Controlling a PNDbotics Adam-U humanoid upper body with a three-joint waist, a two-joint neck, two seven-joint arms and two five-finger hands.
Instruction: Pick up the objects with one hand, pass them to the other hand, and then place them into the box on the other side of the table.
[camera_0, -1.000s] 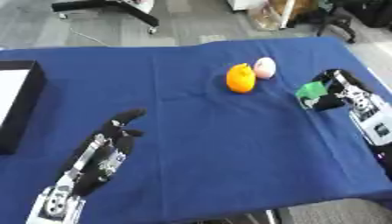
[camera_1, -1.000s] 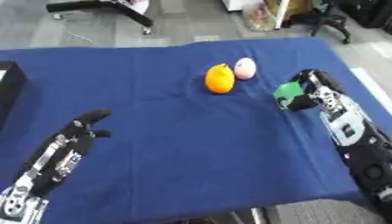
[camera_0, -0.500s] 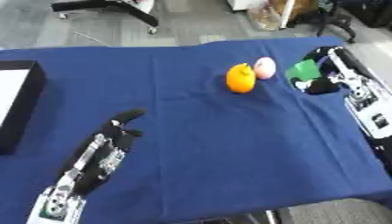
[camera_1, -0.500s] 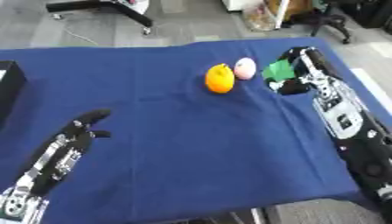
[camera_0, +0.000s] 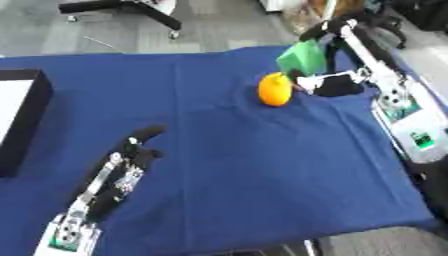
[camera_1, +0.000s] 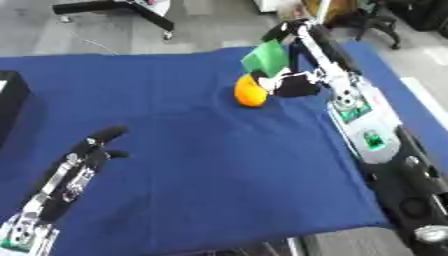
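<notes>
My right hand (camera_0: 338, 86) is raised over the far right of the blue table (camera_0: 262, 165), shut on a green block (camera_0: 304, 56) that hangs above the cloth. Just left of that hand an orange fruit (camera_0: 275, 89) lies on the cloth. The pale pink round thing that lay beside the orange is hidden behind the hand. My left hand (camera_0: 122, 170) rests open near the lower left, fingers pointing up and toward the objects.
A black box (camera_0: 19, 125) with a white inside stands at the table's left edge. Beyond the far edge there is grey floor with a chair base (camera_0: 122, 7). My right forearm (camera_1: 359, 117) runs along the table's right side.
My right hand has lifted the green block off the cloth and carried it up and left, close to the orange. The left hand has stayed where it was.
</notes>
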